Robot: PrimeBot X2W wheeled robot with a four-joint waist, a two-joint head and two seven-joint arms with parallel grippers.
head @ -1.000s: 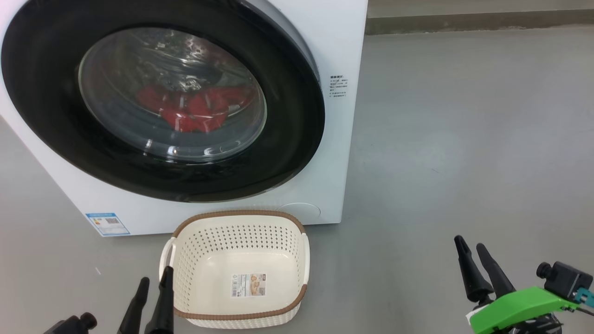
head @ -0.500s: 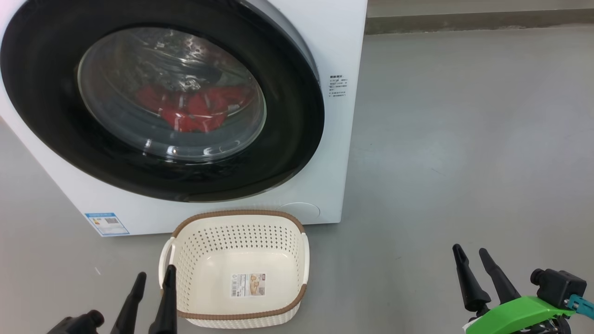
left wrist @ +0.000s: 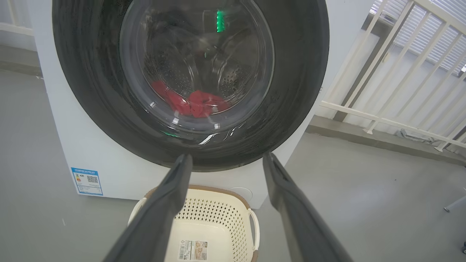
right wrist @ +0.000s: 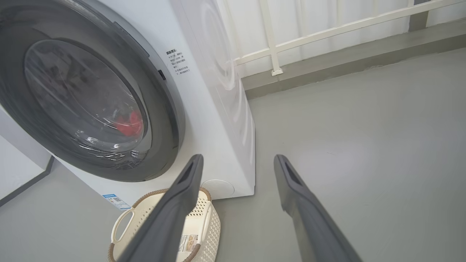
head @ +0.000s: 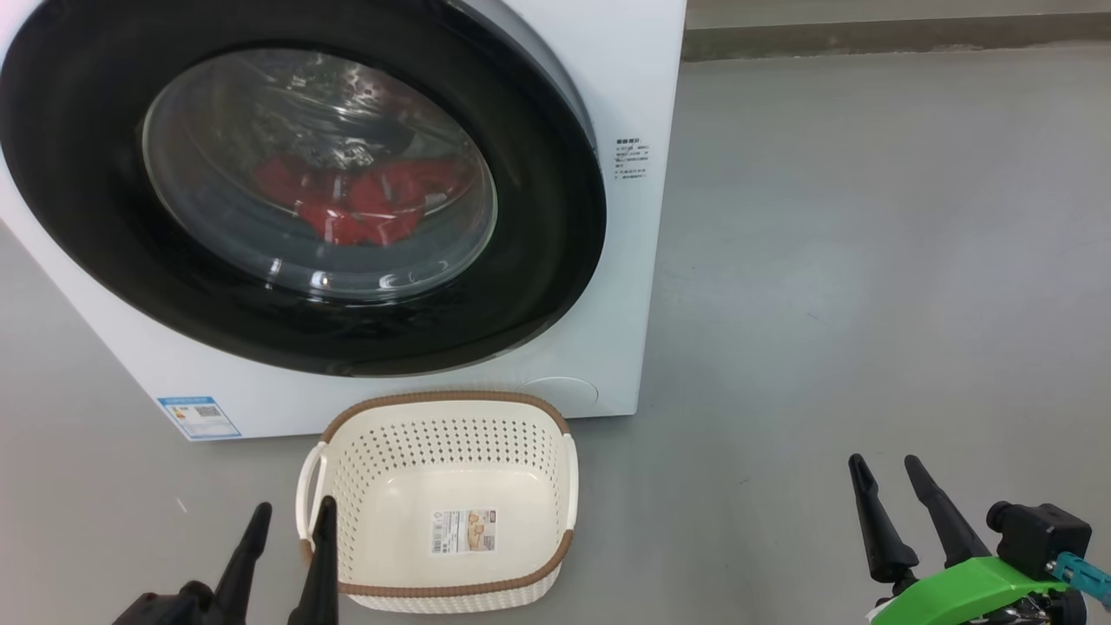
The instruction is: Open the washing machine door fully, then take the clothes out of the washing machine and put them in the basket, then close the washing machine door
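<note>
The white washing machine (head: pixel 629 78) (left wrist: pixel 83 145) (right wrist: pixel 214 94) stands on the floor with its round black door (head: pixel 538 217) (left wrist: pixel 298 72) (right wrist: pixel 160 109) shut. Red clothes (head: pixel 364 208) (left wrist: pixel 196 103) (right wrist: pixel 129 123) lie in the drum behind the glass. The cream basket (head: pixel 438 404) (left wrist: pixel 204 194) (right wrist: pixel 123 220) sits empty on the floor just in front of the machine. My left gripper (head: pixel 291 516) (left wrist: pixel 224 160) is open, low beside the basket's left handle. My right gripper (head: pixel 885 469) (right wrist: pixel 236 162) is open over bare floor, well right of the basket.
Grey floor (head: pixel 868 260) stretches to the right of the machine. A white railing (left wrist: pixel 393 72) (right wrist: pixel 327 32) and a low kerb (head: pixel 868 39) run behind it. A blue sticker (head: pixel 198 417) marks the machine's lower left front.
Both grippers have stayed at much the same height in the head view. The left one has edged a little to the right. Machine, door and basket stay as they were.
</note>
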